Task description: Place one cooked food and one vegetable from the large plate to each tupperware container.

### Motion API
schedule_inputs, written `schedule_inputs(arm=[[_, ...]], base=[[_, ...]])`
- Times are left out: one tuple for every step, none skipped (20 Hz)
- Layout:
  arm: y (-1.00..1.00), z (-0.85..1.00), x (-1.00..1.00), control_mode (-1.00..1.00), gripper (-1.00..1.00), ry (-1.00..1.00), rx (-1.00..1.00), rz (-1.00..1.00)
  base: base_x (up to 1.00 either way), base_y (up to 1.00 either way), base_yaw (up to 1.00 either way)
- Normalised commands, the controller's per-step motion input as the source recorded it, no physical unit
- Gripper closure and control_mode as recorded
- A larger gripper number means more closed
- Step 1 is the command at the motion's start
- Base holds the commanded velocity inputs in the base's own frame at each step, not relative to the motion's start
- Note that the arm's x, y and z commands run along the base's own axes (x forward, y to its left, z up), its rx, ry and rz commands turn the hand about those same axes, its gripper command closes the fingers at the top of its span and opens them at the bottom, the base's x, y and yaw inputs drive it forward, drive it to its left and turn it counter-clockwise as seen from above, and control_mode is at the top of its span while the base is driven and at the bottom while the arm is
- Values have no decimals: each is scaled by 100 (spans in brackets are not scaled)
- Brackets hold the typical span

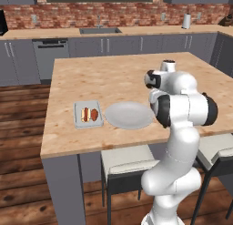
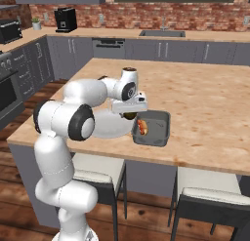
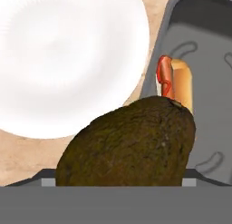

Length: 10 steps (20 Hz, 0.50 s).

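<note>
Plate: large plate lies bare on the counter, left of the darker tray.
Gripper: gripper holds a brown avocado, jaws wide around it, above the tray's near edge.
Tray: darker tray holds a hot dog.

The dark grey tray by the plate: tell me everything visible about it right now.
The dark grey tray is a shallow rectangle with rounded corners and a raised rim, plastic-looking, lying flat on the wooden counter close to the right of the large plate. A hot dog lies inside at its plate-side end; the rest of its floor is bare. The hand hangs above that edge with a brown avocado; whether the avocado touches the tray cannot be told.
</note>
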Motion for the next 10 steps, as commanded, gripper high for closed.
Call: schedule_inputs(arm=[[-86,20,0,-100,100,-7,-2,0],[-92,19,0,-100,100,-3,0,0],[-91,6,0,-100,100,0,0,0],[-88,0,14,-100,100,0,0,0],[-85,0,23,-100,100,0,0,0],[-81,0,21,-100,100,0,0,0],[-70,0,24,-100,100,0,0,0],[-54,-2,18,-100,100,0,0,0],[-21,-16,3,-100,100,0,0,0],[-21,-20,2,-100,100,0,0,0]], base=[[0,0,0],[0,0,0],[0,0,0],[0,0,0],[0,0,0],[0,0,0],[0,0,0],[0,0,0],[0,0,0],[0,0,0]])
